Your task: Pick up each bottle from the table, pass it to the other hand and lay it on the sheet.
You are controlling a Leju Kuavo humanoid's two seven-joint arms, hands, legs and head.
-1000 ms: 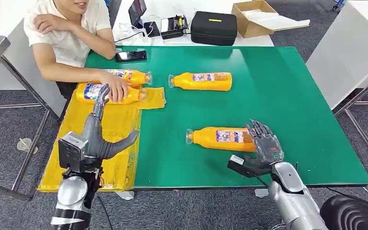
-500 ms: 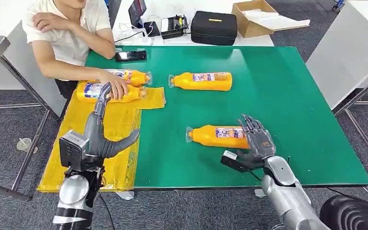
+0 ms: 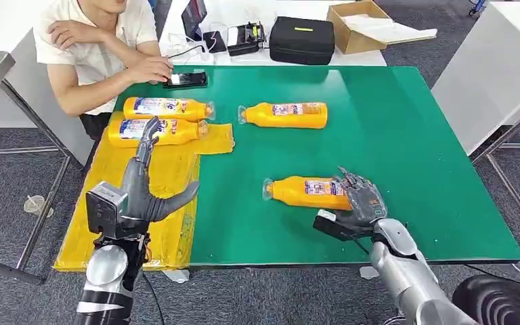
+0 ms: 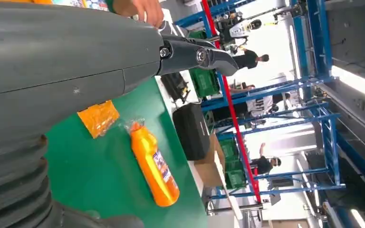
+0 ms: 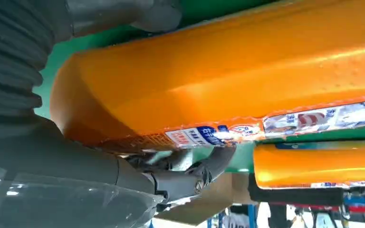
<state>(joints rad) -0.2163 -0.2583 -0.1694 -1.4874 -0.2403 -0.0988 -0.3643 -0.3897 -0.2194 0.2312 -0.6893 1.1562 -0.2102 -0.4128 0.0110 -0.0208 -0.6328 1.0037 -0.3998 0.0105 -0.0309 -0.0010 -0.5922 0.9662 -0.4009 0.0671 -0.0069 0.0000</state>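
Observation:
Four orange bottles lie on the green table [image 3: 406,135]. The nearest bottle [image 3: 306,192] lies on its side, cap to the left. My right hand [image 3: 357,203] is at its base end: the fingers reach over the bottle [image 5: 228,80], and the thumb [image 5: 123,14] stays a little off it. A second bottle [image 3: 284,114] lies mid-table [image 4: 154,166]. A third bottle [image 3: 152,130] lies on the yellow sheet [image 3: 162,183], and a fourth [image 3: 166,107] lies at the sheet's far edge. My left hand [image 3: 142,189] hovers open over the sheet, holding nothing.
A person sits at the far left corner with a hand [image 3: 150,68] by a phone [image 3: 185,78]. A black case [image 3: 302,39], a small device [image 3: 246,37] and a cardboard box [image 3: 362,24] stand behind the table. A white table [image 3: 494,68] stands to the right.
The person's hand left the bottles by the sheet and went to the phone. My right hand moved left and onto the near bottle's base end. My left hand barely moved.

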